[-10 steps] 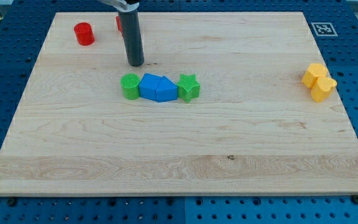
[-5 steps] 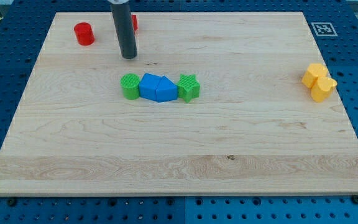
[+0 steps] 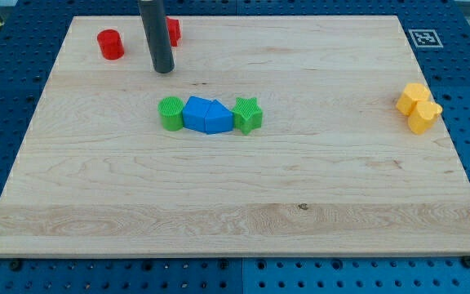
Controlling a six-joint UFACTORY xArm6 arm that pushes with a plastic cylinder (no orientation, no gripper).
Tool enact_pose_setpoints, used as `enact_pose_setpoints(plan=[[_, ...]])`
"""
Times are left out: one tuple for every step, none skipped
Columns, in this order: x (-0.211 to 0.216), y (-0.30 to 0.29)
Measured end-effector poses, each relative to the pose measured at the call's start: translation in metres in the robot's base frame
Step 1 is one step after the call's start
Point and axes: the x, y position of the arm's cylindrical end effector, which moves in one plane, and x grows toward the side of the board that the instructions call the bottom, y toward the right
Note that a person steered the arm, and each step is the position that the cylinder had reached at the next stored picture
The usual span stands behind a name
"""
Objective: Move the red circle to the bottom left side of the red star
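Wooden board point(image 3: 235, 204) on a blue pegboard holds a central row of green and blue blocks point(image 3: 209, 114). Yellow blocks point(image 3: 418, 107) sit right. My tip point(image 3: 163, 70), a gripperless rod holding nothing, rests between red circle point(image 3: 110, 44) and red star point(image 3: 173, 31), which the rod half hides.

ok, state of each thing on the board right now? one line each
my tip: on the board, between the two red blocks, touching neither.
red circle: upright, alone, top left.
red star: partly hidden behind the rod.
green cylinder, blue blocks, green star: one touching row.
yellow blocks: clustered at the view's right.
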Motion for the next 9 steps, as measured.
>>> enact_pose_setpoints(plan=[[-0.002, 0.0], [-0.004, 0.0], [-0.004, 0.0], [0.008, -0.005], [0.008, -0.044], [0.008, -0.082], [0.008, -0.115], [-0.003, -0.14], [-0.027, -0.152]])
